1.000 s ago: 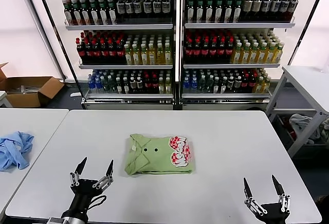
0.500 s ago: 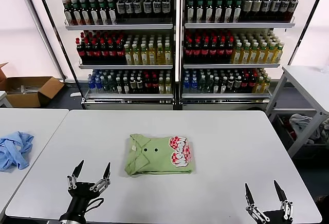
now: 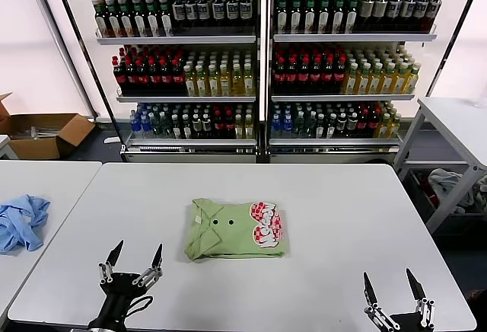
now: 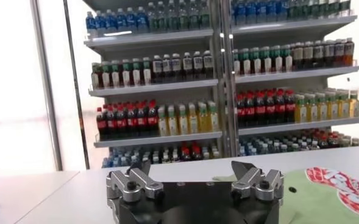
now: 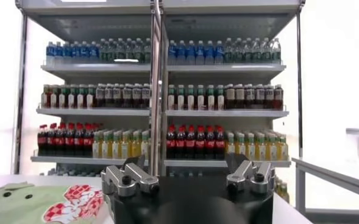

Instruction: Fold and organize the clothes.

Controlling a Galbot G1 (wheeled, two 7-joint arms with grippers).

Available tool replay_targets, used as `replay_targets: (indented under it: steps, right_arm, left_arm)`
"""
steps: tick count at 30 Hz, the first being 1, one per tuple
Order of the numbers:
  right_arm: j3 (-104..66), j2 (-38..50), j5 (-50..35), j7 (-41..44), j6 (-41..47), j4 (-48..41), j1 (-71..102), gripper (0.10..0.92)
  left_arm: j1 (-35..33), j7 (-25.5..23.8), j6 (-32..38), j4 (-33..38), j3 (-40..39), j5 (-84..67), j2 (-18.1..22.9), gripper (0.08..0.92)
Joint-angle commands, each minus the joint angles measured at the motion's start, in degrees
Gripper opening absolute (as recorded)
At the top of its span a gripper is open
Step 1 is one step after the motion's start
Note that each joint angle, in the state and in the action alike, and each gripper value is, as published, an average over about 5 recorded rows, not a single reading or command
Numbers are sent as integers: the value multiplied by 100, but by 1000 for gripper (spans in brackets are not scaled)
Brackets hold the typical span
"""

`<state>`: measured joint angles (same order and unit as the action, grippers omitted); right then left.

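Note:
The light green T-shirt lies folded into a compact rectangle in the middle of the white table, its red, pink and white print and two dark dots facing up. It also shows in the left wrist view and the right wrist view. My left gripper is open and empty near the table's front left edge, apart from the shirt. My right gripper is open and empty at the front right edge. In the wrist views the left gripper and right gripper hold nothing.
A light blue garment lies on the neighbouring table at far left. Shelves of drink bottles stand behind the table. A cardboard box sits on the floor at left. Another table stands at right.
Both grippers have barely moved near the front edge of the table, staying open. The folded shirt has not moved.

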<state>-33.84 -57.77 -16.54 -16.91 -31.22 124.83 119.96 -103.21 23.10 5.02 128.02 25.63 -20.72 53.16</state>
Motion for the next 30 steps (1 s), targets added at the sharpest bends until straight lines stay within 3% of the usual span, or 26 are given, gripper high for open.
replay_targets:
  steps: [1, 30]
  right_arm:
    - [11, -6, -10, -10, -34, -26, 9, 823]
    - [162, 44, -9, 12, -41, -160, -153, 823]
  left_arm:
    - [37, 2, 21, -120, 29, -27, -15, 823]
    - [-271, 29, 153, -11, 150, 114, 141, 823]
